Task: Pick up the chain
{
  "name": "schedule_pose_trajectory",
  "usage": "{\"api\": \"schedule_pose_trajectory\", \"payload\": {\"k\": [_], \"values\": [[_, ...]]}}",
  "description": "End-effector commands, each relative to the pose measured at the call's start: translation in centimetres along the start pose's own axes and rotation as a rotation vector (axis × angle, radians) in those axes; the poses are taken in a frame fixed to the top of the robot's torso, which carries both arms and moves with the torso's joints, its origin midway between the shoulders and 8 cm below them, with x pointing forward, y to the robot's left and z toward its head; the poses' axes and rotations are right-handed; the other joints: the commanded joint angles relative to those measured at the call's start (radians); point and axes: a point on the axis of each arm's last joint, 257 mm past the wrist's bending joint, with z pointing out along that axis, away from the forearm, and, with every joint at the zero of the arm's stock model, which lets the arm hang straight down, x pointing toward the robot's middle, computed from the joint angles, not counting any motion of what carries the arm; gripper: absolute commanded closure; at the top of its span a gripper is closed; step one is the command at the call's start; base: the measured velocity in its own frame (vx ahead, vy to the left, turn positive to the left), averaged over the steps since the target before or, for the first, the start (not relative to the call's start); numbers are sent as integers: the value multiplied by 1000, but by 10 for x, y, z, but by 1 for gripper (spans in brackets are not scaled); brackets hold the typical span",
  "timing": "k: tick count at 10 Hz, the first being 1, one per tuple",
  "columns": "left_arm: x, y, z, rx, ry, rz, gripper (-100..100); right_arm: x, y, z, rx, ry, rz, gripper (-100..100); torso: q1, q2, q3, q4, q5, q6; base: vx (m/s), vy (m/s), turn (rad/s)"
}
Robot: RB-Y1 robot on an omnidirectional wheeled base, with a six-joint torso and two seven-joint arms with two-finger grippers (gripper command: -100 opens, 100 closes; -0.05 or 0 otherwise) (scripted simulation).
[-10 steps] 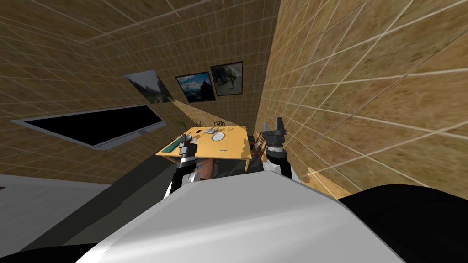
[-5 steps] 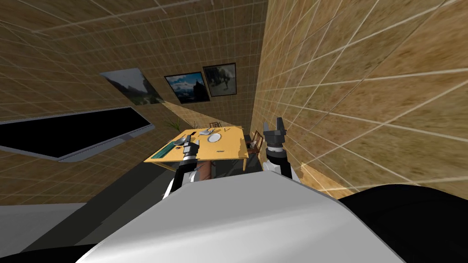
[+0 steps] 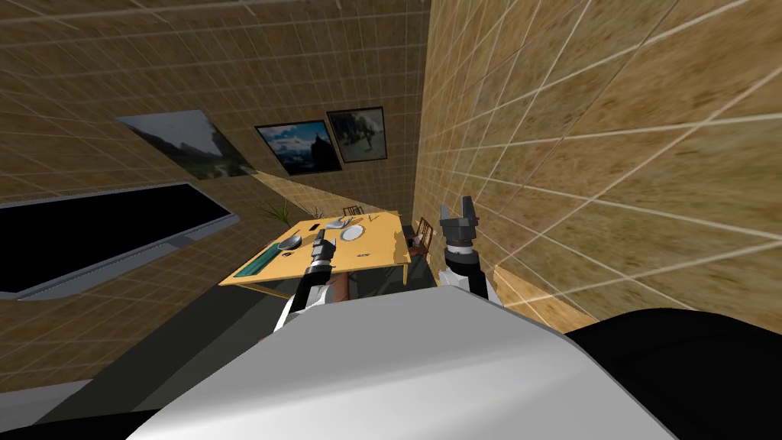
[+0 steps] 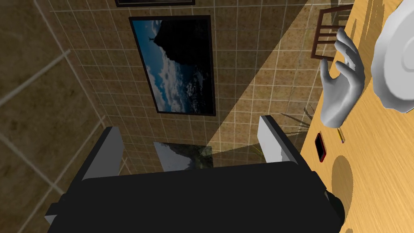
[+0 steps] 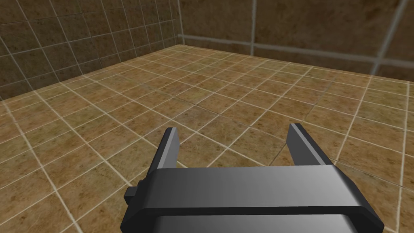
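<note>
A yellow wooden table (image 3: 382, 248) stands ahead by the corner of the tiled walls. On it lie a white plate (image 3: 352, 233), a grey hand-shaped object (image 3: 334, 223), a grey bowl (image 3: 290, 242), a long teal cloth (image 3: 256, 262) and a small pale thing (image 3: 361, 254), too small to tell if it is the chain. My left gripper (image 3: 322, 246) hangs over the table's near part. It stands open (image 4: 192, 141) with nothing between its fingers, beside the plate (image 4: 394, 68) and the grey hand (image 4: 341, 89). My right gripper (image 3: 457, 210) is raised right of the table, open (image 5: 234, 147).
A brown chair (image 3: 418, 237) stands at the table's right side and another (image 3: 351, 211) at its far end. A small red-edged phone (image 4: 320, 146) and a pencil (image 4: 341, 135) lie on the table (image 4: 380, 170). Left is a framed black area (image 3: 99, 229).
The whole head picture has shifted: I have turned and come nearer, so the table sits lower and further left. My left gripper now reaches over the table top.
</note>
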Motion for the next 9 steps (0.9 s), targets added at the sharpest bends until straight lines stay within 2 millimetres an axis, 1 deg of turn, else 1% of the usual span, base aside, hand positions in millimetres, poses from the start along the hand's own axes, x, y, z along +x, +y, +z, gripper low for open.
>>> {"api": "schedule_pose_trajectory", "payload": {"k": [1, 2, 3, 4, 5, 6, 7, 8, 9], "values": [[-6, 19, 3, -59, -9, -3, -100, 0, 0, 0, 0, 0, 0, 0, 0, 0, 0, 0, 0, 0, -6, -5, -278], [-6, 22, 3, -69, -9, -4, -100, 0, 0, 0, 0, 0, 0, 0, 0, 0, 0, 0, 0, 0, -6, -5, -45], [-11, 40, 4, -121, -19, -8, -100, 0, 0, 0, 0, 0, 0, 0, 0, 0, 0, 0, 0, 0, -8, -7, -306], [-12, 43, 4, -134, -20, -9, -100, 0, 0, 0, 0, 0, 0, 0, 0, 0, 0, 0, 0, 1, -8, 4, -117], [-17, 60, 5, -177, -31, -14, -100, 0, 0, 0, 0, 0, 0, 0, 0, 0, 0, 0, 0, 0, -9, -3, -247], [-18, 65, 4, -197, -33, -15, -100, 0, 0, 0, 0, 0, 0, 0, 0, 0, 0, 0, 0, 1, -8, 4, -121], [-18, 66, 4, -201, -34, -15, -100, 0, 0, 0, 0, 0, 0, 0, 0, 0, 0, 0, 0, 0, -3, 3, 39], [-24, 85, 4, -255, -48, -21, -100, 0, 0, 0, 0, 0, 0, 0, 0, 0, 0, 0, 0, 0, -5, -4, -238], [-24, 89, 3, -271, -49, -22, -100, 0, 0, 0, 0, 0, 0, 0, 0, 0, 0, 0, 0, 1, -7, 5, -161]]}}
